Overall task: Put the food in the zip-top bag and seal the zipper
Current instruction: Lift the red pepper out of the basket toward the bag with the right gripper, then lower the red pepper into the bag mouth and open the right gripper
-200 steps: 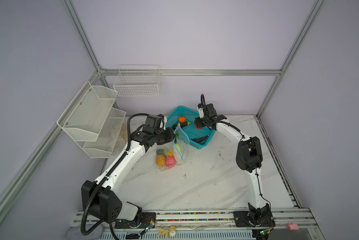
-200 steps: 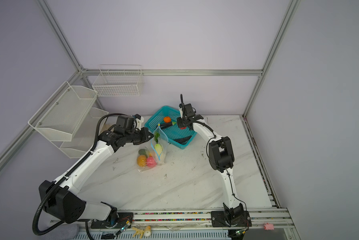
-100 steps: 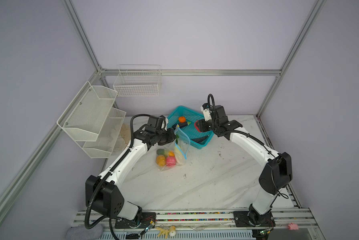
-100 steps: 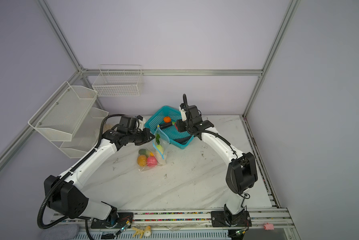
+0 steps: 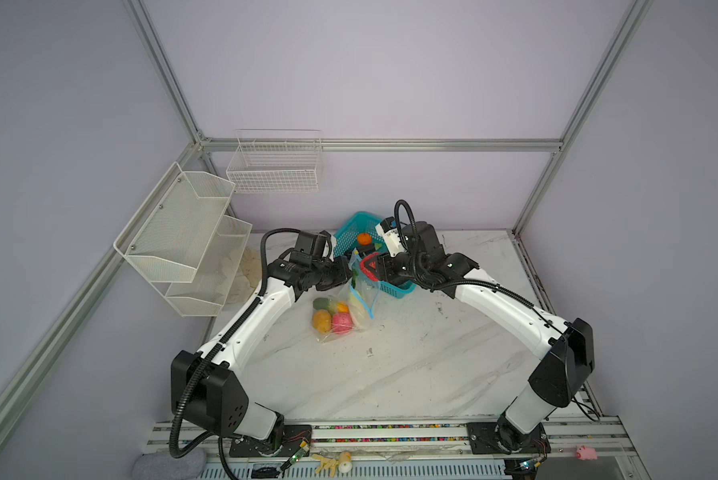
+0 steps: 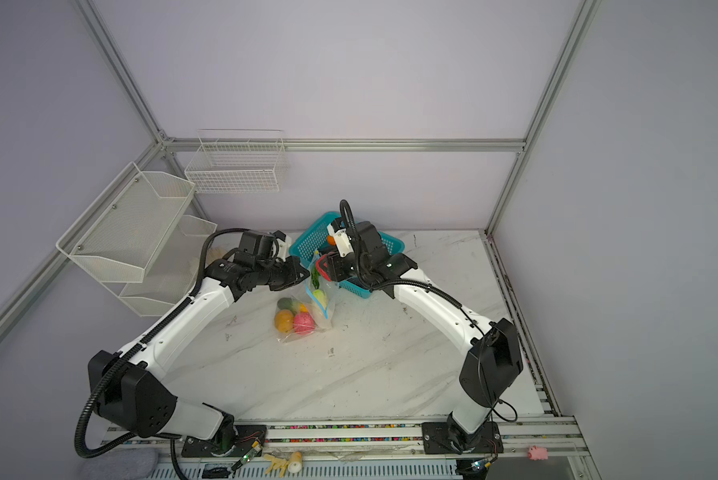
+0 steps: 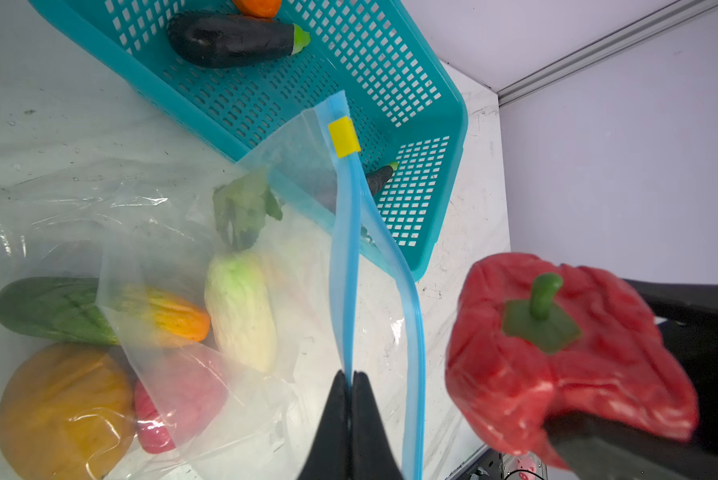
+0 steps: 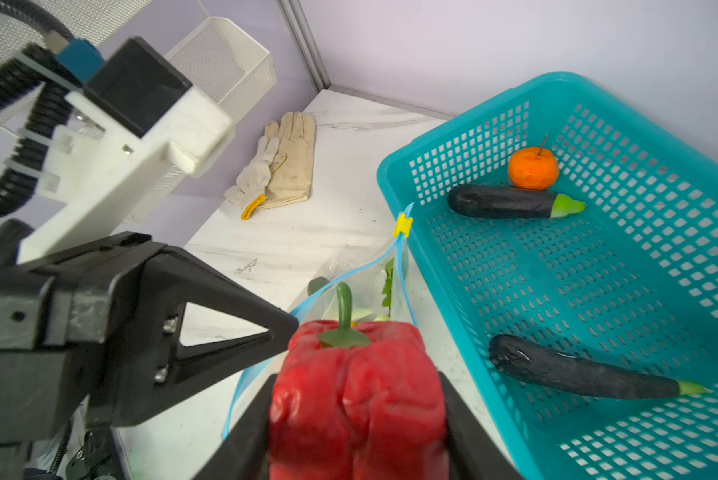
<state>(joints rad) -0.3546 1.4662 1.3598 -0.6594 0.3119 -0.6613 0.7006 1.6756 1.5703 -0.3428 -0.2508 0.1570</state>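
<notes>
Zip-top bag just before basket

No readable text, labels, brands or numbers on anything in view.

L arm jaws shut, R arm jaws half-wide

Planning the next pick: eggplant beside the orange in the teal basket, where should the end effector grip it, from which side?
Probably from above, closing across the eggplant on its dark half, away from the green tip. It lies flat on the basket floor and is slim across; the orange crowds the tip half.
</notes>
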